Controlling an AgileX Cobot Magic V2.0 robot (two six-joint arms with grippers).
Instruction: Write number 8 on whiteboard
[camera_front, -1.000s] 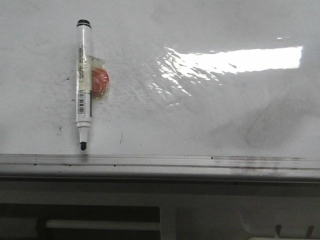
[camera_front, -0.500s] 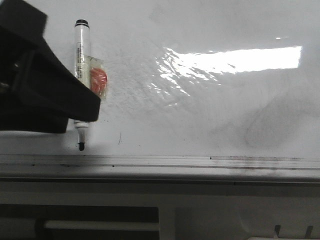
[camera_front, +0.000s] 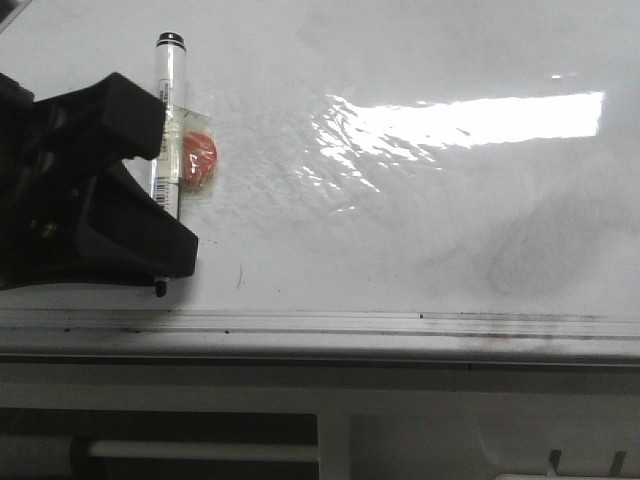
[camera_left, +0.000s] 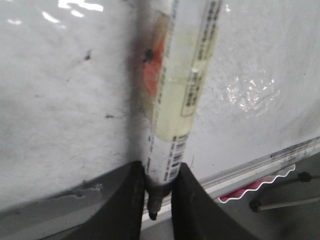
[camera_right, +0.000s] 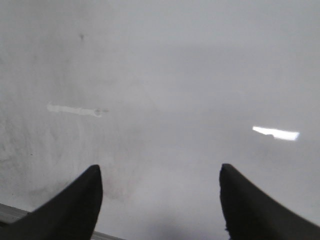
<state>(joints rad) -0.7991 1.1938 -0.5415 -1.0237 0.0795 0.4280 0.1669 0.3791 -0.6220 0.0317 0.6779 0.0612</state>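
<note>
The whiteboard (camera_front: 420, 200) is glossy white with grey smudges and specks; no number 8 shows on it. A white marker (camera_front: 168, 90) with a black tip and an orange tag (camera_front: 198, 160) taped to it lies on the board at the left, tip towards the rail. My left gripper (camera_front: 175, 195) is over its lower half. In the left wrist view the left gripper (camera_left: 160, 167) has both fingers pressed against the marker (camera_left: 175, 100) near the barcode, just behind the tip. My right gripper (camera_right: 160, 170) is open and empty over bare board (camera_right: 165, 75).
A grey metal rail (camera_front: 400, 325) runs along the board's near edge, right by the marker tip. A bright light glare (camera_front: 470, 120) lies on the board at the right. Below the rail is the grey robot base (camera_front: 400, 430).
My left gripper came in from the left and closed around the lower part of the marker. The marker shifted slightly. It lay free one second ago.
</note>
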